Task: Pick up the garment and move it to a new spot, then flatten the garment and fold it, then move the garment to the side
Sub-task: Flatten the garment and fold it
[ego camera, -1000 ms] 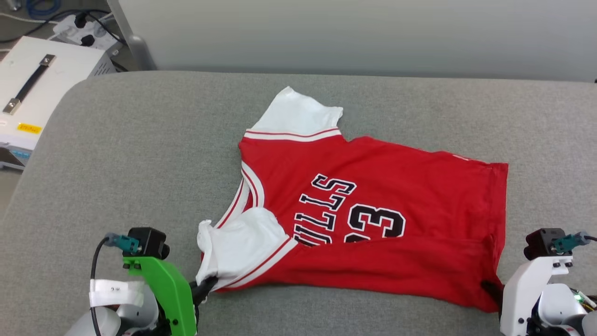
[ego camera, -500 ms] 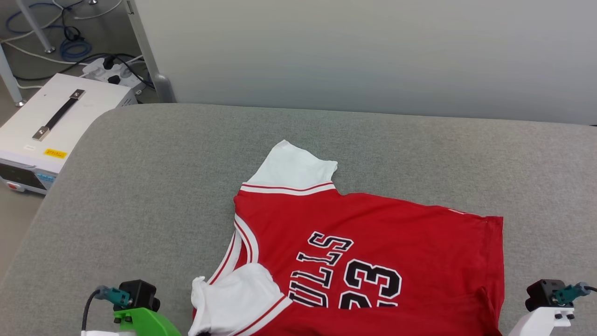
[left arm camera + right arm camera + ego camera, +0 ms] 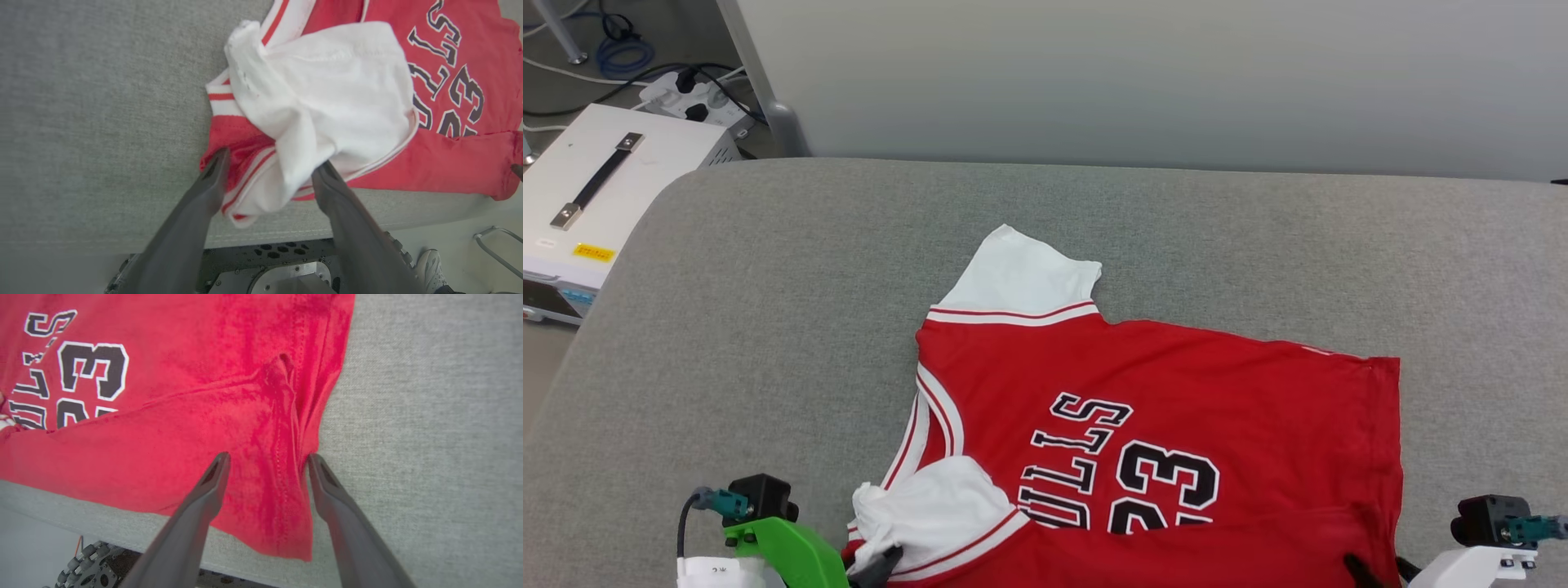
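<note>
Garment (image 3: 1160,408): red jersey tee with white sleeves, lying front up on the grey padded surface (image 3: 768,327), at the surface's near edge. Collar points to the surface's left end, bottom hem to its right end. Near side lies just short of the surface's edge.

Left fingers (image 3: 196,212): spread wide, gripping nothing. The bunched white sleeve sits loose between them at the surface's near edge.

Right fingers (image 3: 196,514): also spread wide, nothing held. The near hem corner lies slack between them, with a puckered ridge of cloth just ahead.

Step, as I judge it: placing at the new spot looks done, flattening comes next. The near sleeve is crumpled and flopped over the chest, and a fold runs along the near side. The next move calls for pinching the sleeve cuff and the hem corner, then drawing both outward along the surface until the fold opens.

Writing: black-and-white print reads "LLS" over "23"; the leading letters are partly tucked under the fold. White case (image 3: 596,188) off the surface's far left corner carries a yellow sticker, too small to read.
</note>
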Motion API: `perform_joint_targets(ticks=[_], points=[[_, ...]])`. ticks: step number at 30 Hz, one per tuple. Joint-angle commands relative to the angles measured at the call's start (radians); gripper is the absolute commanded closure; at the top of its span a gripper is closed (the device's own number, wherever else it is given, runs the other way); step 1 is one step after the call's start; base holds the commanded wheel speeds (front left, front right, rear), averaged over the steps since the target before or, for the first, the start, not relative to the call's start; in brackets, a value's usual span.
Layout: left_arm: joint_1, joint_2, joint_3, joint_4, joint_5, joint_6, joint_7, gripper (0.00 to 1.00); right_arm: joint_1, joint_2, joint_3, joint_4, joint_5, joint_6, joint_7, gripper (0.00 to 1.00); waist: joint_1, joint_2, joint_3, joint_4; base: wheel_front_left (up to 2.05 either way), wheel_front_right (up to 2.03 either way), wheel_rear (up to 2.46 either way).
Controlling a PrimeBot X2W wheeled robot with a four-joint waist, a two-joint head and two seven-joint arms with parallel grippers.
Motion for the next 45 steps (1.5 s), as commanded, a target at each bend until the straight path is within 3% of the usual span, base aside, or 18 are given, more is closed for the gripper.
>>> perform_joint_targets(ticks=[1,6,12,19,25,32,37,45], points=[[-0.021,0.002,0.003,0.005,0.016,-0.007,-0.014,0.0,-0.009,0.003,0.004,-0.009,-0.015,0.0,-0.032,0.0,0.0,0.0,0.001,-0.004,0.0,0.0,0.0],[-0.063,0.019,0.014,0.007,0.097,-0.001,-0.106,0.0,-0.037,0.024,-0.015,-0.05,-0.052,0.0,-0.208,0.0,0.0,0.0,0.001,-0.008,0.0,0.0,0.0],[-0.135,0.003,0.044,-0.008,0.192,0.043,-0.247,0.0,-0.079,0.051,-0.048,-0.113,-0.127,0.0,-0.37,0.0,0.0,0.0,0.029,-0.013,0.0,0.0,0.0],[-0.244,-0.026,0.072,0.007,0.268,0.048,-0.393,0.0,-0.142,0.072,-0.072,-0.188,-0.183,0.0,-0.433,0.0,0.0,0.0,0.115,-0.047,0.0,0.0,0.0],[-0.371,-0.034,0.078,0.049,0.294,0.024,-0.418,0.0,-0.211,0.081,-0.085,-0.26,-0.219,0.0,-0.461,0.0,0.0,0.0,0.218,-0.093,0.0,0.0,0.0],[-0.635,-0.021,0.038,0.165,0.307,-0.078,-0.301,0.0,-0.303,0.072,-0.072,-0.298,-0.263,0.0,-0.486,0.0,0.0,0.0,0.347,-0.169,0.0,0.0,0.0],[-0.807,-0.012,0.001,0.278,0.274,-0.17,-0.138,0.0,-0.34,0.073,-0.052,-0.292,-0.27,0.0,-0.499,0.0,0.0,0.0,0.392,-0.216,0.0,0.0,0.0],[-0.992,-0.008,-0.072,0.454,0.207,-0.221,0.159,0.0,-0.365,0.083,-0.037,-0.267,-0.252,0.0,-0.52,0.0,0.0,0.0,0.447,-0.27,0.0,0.0,0.0]])
